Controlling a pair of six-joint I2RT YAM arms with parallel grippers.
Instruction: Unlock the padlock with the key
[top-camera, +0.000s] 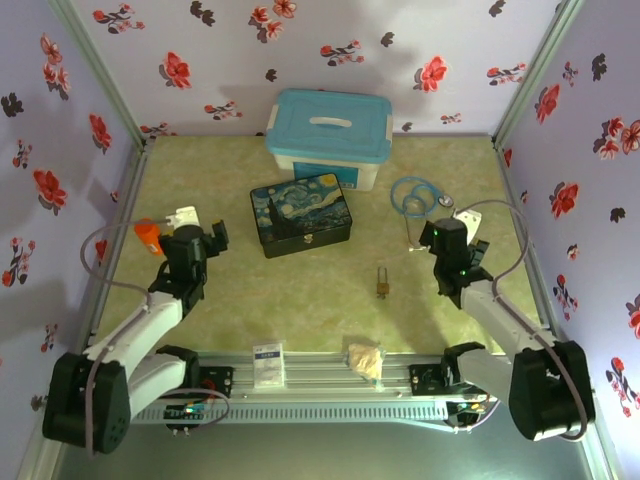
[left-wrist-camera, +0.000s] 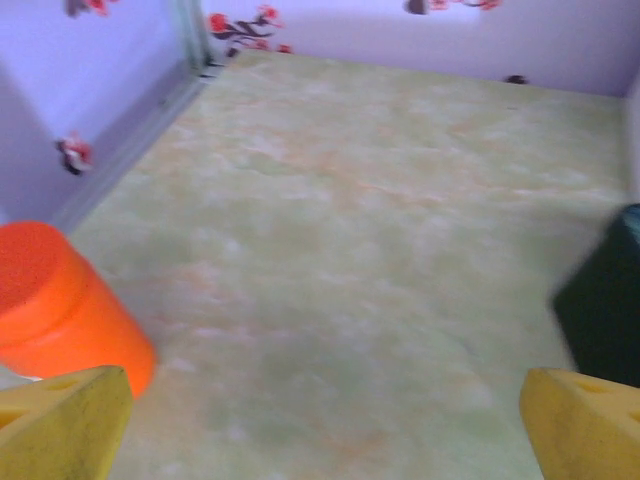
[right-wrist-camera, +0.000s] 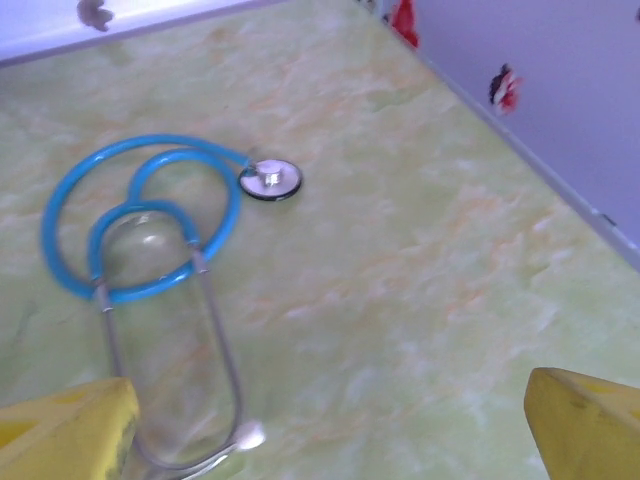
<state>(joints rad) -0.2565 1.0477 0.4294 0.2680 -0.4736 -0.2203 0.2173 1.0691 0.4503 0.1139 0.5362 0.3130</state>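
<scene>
One small brass-gold padlock (top-camera: 382, 286) with a thin silver shackle lies flat on the green mat between the two arms. It sits nearer than the right gripper's (right-wrist-camera: 325, 425) fingers and off to their left, well apart from them. Whether the slim dark key lies by it is too small to tell.

Both the right gripper and the left gripper (left-wrist-camera: 325, 420) are spread wide, holding nothing.

The lock is probably dense, rigid and slick — best pinched across the body's flat faces, leaving the shackle free.

One blue stethoscope (right-wrist-camera: 140, 230) lies just ahead of the right fingers — one orange pot (left-wrist-camera: 60, 300) touches or nearly touches the left one.

Padlock (top-camera: 382, 284) before, right of flat box (top-camera: 300, 214); tub (top-camera: 330, 135) behind box; stethoscope (right-wrist-camera: 270, 178) right.
</scene>
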